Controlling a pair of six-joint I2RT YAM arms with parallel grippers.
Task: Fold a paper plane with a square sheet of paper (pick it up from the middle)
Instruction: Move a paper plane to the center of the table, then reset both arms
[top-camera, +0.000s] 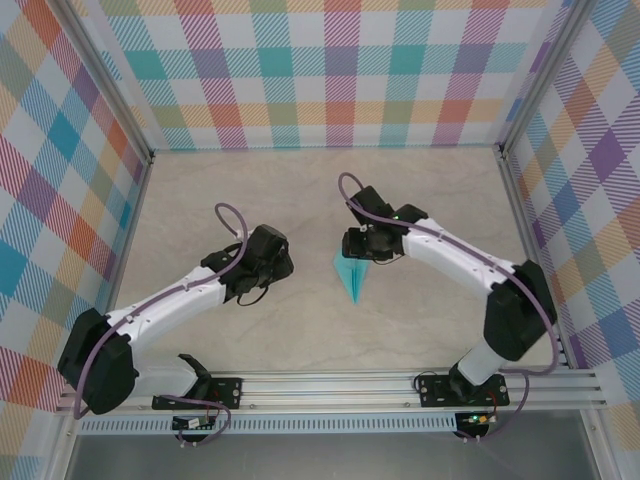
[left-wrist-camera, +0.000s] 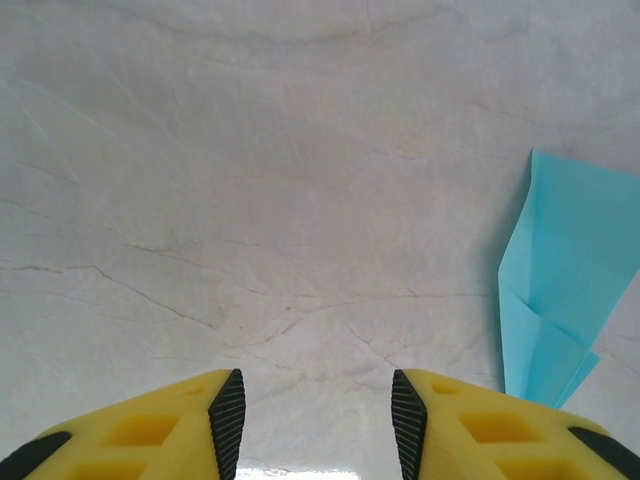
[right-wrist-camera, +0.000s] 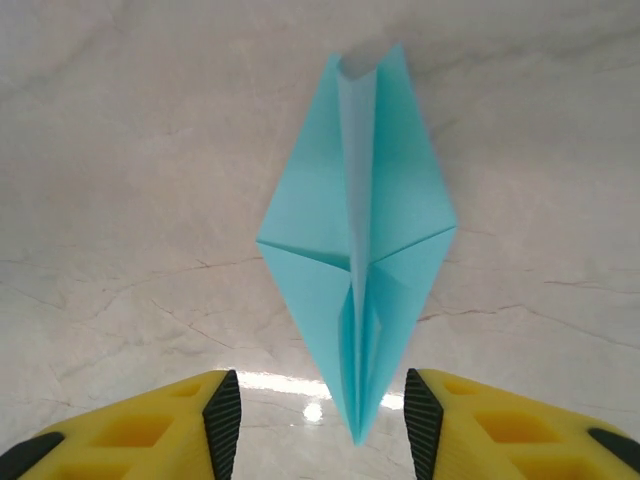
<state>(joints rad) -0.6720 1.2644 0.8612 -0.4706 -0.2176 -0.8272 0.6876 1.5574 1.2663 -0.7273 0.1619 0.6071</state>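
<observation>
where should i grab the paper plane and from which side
Probably the centre ridge of the paper plane, from above with the right gripper, closing across it. The wings lie flat on the table; the ridge runs lengthwise, its pointed end between the open jaws.

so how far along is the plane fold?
Done: the paper plane lies on the table as a pointed dart with a centre ridge and two wings. In hand: nothing. The right gripper is open with its jaws either side of the plane's near tip; the left gripper is open over bare table beside it. Left: probably just backing away.
</observation>
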